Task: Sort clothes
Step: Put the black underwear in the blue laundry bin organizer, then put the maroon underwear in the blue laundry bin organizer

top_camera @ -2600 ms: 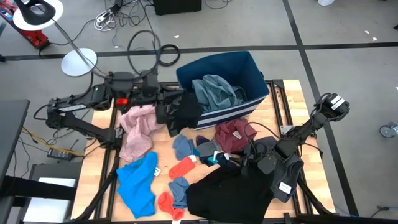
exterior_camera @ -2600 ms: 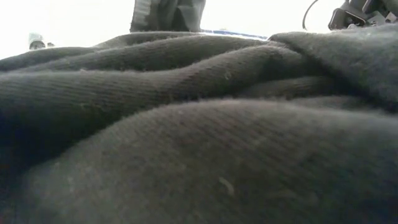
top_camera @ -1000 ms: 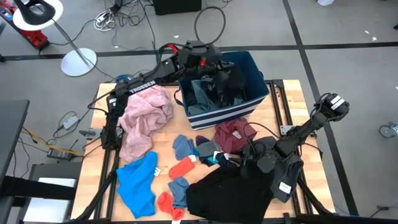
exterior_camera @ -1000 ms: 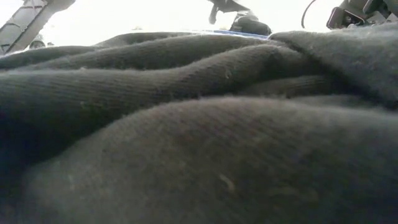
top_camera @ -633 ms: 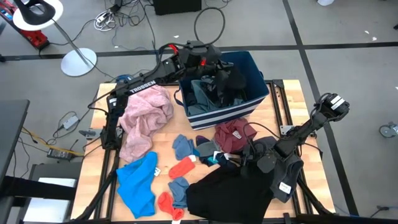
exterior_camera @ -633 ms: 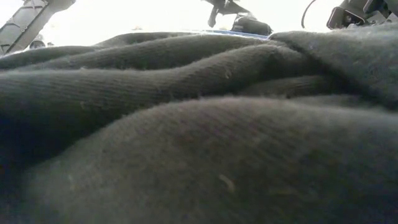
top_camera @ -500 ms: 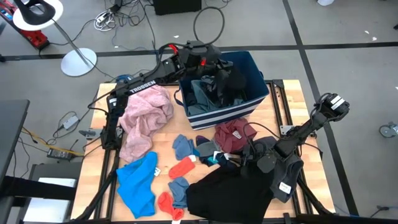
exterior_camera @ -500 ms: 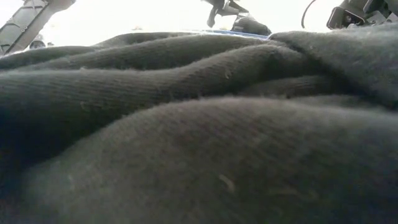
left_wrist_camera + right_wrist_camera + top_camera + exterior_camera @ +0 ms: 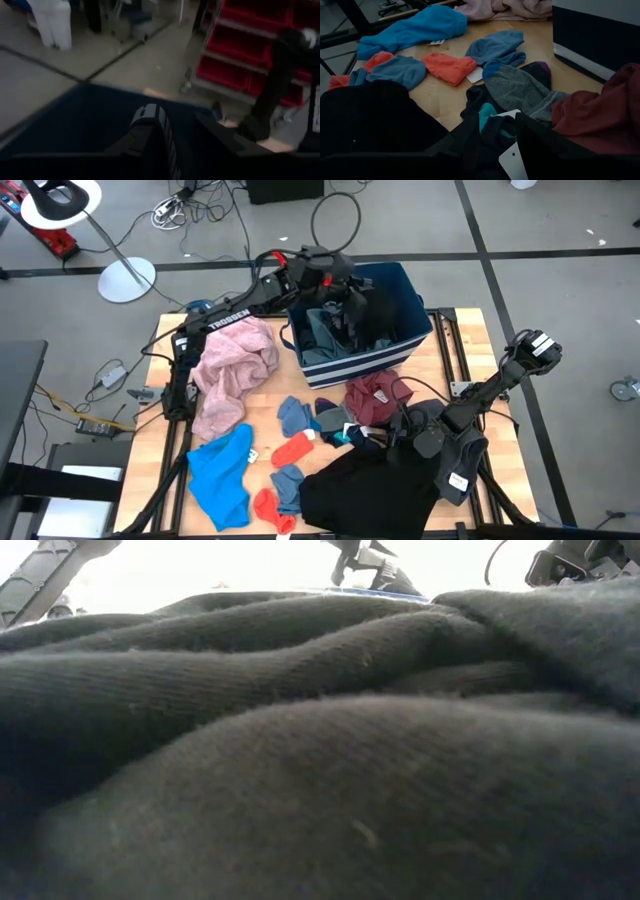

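The pink garment (image 9: 232,372) lies bunched on the left part of the table (image 9: 462,350), below and to the left of the left gripper (image 9: 352,298), beside the outstretched left arm (image 9: 240,305). Further toward the table's near edge lies the bright blue garment (image 9: 222,472), with a red sock (image 9: 293,449) and a blue sock (image 9: 296,416) to its right, all well apart from the left gripper.

The left gripper hangs over the open top of the navy bin (image 9: 400,285). Its fingers (image 9: 150,132) stand apart in the left wrist view, with white-striped black cloth seen between them. Right under the gripper a black garment (image 9: 372,315) lies draped inside the bin, and just to the gripper's left in the same bin sits a grey-blue garment (image 9: 322,330). I cannot tell whether the gripper touches the black cloth.

Below the bin, the maroon garment (image 9: 375,395) lies on the table, just to the left of the right gripper (image 9: 420,442). The right gripper rests low among the clothes near the table's right front corner, on the dark grey garment (image 9: 455,460); whether its fingers grip anything I cannot tell. To its left and nearer the front edge spreads a large black garment (image 9: 355,490), whose folds fill the low view.
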